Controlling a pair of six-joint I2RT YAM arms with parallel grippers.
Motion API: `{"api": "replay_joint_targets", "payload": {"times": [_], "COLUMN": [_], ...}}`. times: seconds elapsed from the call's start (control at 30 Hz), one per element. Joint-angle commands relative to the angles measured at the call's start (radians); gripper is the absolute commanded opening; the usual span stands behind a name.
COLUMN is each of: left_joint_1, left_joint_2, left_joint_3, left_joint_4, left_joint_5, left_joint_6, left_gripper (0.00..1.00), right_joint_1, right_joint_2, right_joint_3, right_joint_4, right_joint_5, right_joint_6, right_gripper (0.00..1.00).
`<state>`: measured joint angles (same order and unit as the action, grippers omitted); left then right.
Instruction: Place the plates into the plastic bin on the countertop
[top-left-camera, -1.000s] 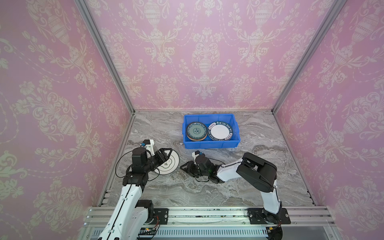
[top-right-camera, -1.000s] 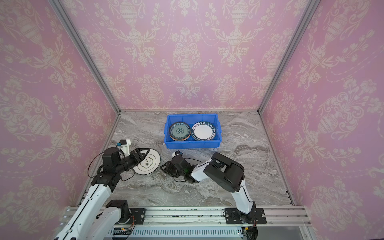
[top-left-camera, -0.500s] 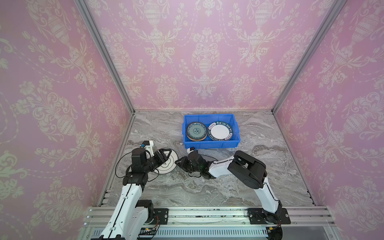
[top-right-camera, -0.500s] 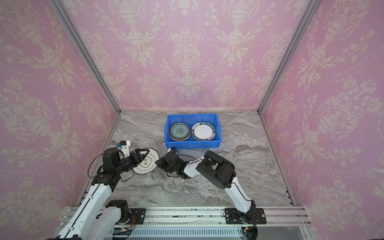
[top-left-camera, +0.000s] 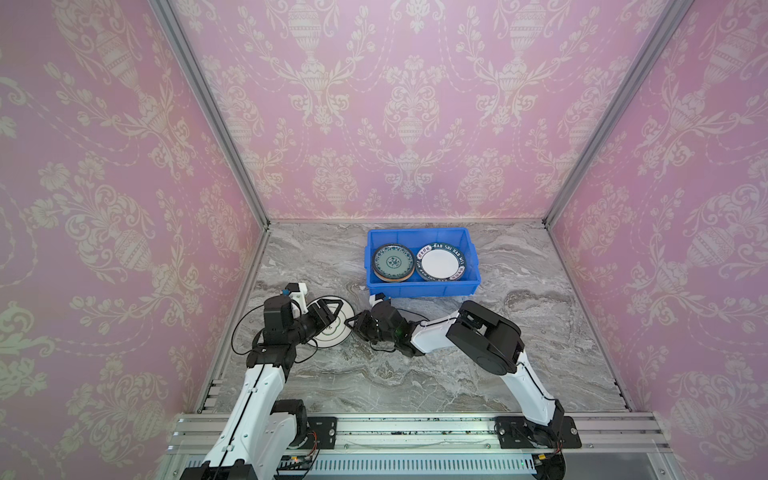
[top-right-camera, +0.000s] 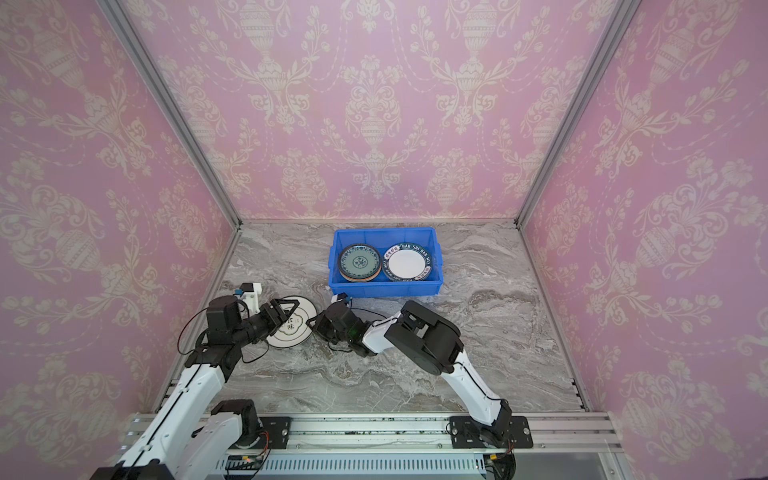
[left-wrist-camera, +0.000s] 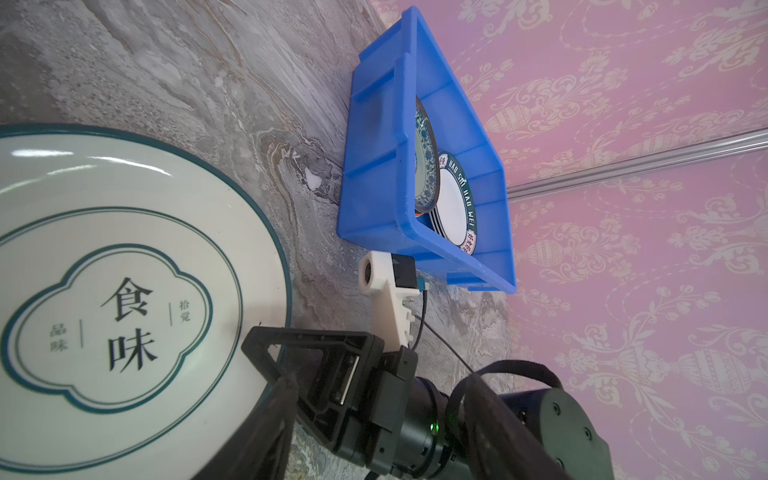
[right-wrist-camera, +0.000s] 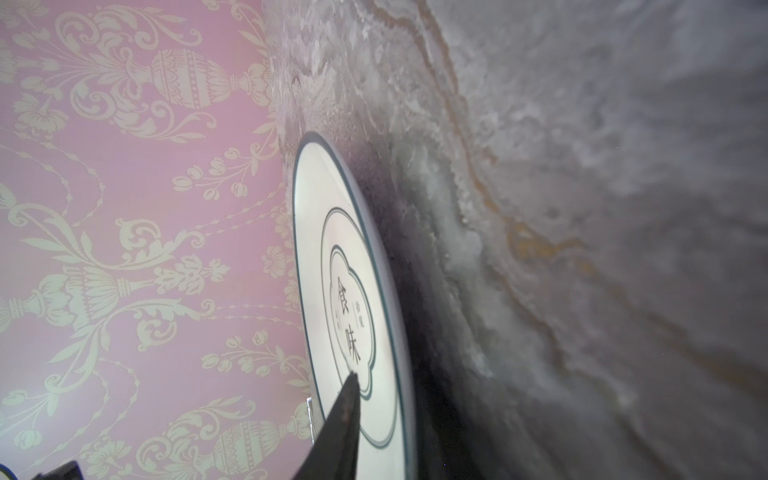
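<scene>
Right hand (top-left-camera: 355, 325) is set at the rim of the white round ceramic plate with Chinese characters (top-left-camera: 337, 333), flat on the grey marble tabletop (top-left-camera: 415, 374); whether it is clamped cannot be told. Left hand (top-left-camera: 330, 311) is spread open above the plate. Plate is judged stiff, slick, breakable; a rim pinch is advised.

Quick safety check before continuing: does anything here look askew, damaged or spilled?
Nothing looks broken or spilled. Only the white plate with Chinese characters lies outside the plastic bin, on the countertop, with the right end effector at its rim.
</scene>
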<state>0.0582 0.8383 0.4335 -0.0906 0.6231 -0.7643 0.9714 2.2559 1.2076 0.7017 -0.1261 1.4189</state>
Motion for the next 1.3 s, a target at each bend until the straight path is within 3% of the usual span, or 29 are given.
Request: {"api": "replay_joint_targets", "payload": {"times": [0.0, 0.27, 0.47, 0.6, 0.7, 0.87, 1.07, 1.27], "left_joint_1": [0.012, 0.013, 0.012, 0.011, 0.01, -0.012, -0.112, -0.237], "left_joint_2": [0.011, 0.002, 0.024, 0.054, 0.094, 0.17, 0.301, 0.47], "left_joint_3": [0.001, 0.015, 0.113, 0.181, 0.23, 0.291, 0.465, 0.609], "left_joint_4": [0.017, 0.004, -0.092, -0.107, -0.113, -0.101, -0.099, -0.024], "left_joint_5": [0.024, 0.024, 0.002, 0.004, 0.012, 0.013, -0.005, 0.048], "left_joint_6": [0.036, 0.042, 0.086, 0.093, 0.102, 0.107, 0.114, 0.072], "left_gripper": [0.66, 0.67, 0.67, 0.67, 0.67, 0.68, 0.69, 0.66], "right_joint_1": [0.003, 0.003, -0.014, -0.046, -0.061, -0.096, -0.251, -0.534], "right_joint_2": [0.04, -0.02, -0.164, -0.251, -0.369, -0.672, -1.012, -1.097], "right_joint_3": [-0.008, -0.072, -0.207, -0.226, -0.304, -0.397, -0.322, -0.233], "right_joint_4": [-0.056, -0.069, -0.094, -0.247, -0.316, -0.6, -1.041, -1.094], "right_joint_5": [-0.003, -0.017, -0.076, -0.292, -0.36, -0.316, -0.196, -0.324], "right_joint_6": [0.013, -0.011, -0.076, -0.2, -0.259, -0.379, -0.554, -0.609], "right_gripper": [0.23, 0.0, 0.0, 0.0, 0.0, 0.0, 0.0, 0.0]}}
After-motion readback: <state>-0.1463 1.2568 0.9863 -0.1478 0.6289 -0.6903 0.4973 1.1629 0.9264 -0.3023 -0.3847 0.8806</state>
